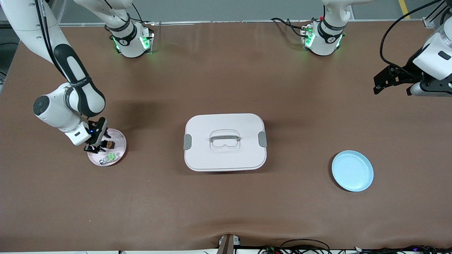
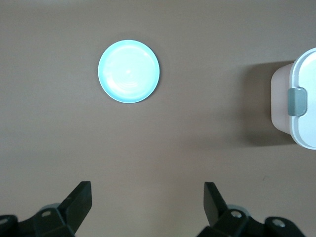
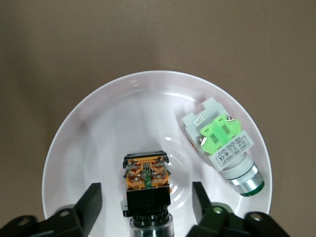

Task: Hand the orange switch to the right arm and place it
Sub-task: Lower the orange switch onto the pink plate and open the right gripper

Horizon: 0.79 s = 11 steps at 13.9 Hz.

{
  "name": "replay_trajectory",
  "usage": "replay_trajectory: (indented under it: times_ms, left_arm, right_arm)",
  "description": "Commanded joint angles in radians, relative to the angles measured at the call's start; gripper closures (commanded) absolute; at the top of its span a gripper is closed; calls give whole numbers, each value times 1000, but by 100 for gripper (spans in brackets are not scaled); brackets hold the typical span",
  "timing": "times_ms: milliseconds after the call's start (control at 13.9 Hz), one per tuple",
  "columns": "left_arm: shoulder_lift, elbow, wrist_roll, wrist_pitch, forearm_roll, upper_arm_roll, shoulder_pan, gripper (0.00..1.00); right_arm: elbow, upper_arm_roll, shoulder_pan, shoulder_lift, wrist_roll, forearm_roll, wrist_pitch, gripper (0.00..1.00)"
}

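Hovering low over the pink plate (image 1: 119, 138), our right gripper (image 3: 146, 197) has its fingers spread wide on both sides of the orange switch (image 3: 146, 177), not touching it. The switch lies on this plate, beside the green part (image 3: 224, 148). Our left gripper (image 2: 146, 197) waits, wide open, above the table (image 1: 226, 204) near the blue plate (image 2: 129, 71).

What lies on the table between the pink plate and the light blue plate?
In the front view, the white lidded container sits between the pink plate and the light blue plate; bare brown table surrounds it.
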Motion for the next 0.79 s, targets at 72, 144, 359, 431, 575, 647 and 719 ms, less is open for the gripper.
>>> replay_trajectory:
  times_ms: [72,144,359,431,575,647,719]
  left_arm:
    - [14,29,0,-15,39,56,-71,0]
    - [16,29,0,-15,39,58,-71,0]
    - [28,33,1,-14,39,54,-61,0]
    - [28,31,0,-14,39,54,-61,0]
    - [28,33,0,-14,37,53,-61,0]
    - [28,34,-2,-14,39,51,-61,0]
    - [29,40,-2,-14,39,51,-61,0]
  right_arm:
    - [9,14,-11,-33,56,18,-78,0]
    - [20,13,-11,-51,83,17,-126,0]
    - [31,10,-8,-105,202,8,-224,0]
    - [31,10,0,-119,253,3,-249,0]
    - [48,5,13,-143,370,-41,-309,0]
    - [64,5,12,-157,464,-108,-348,0]
    - [80,6,13,-181,586,-183,-402,0]
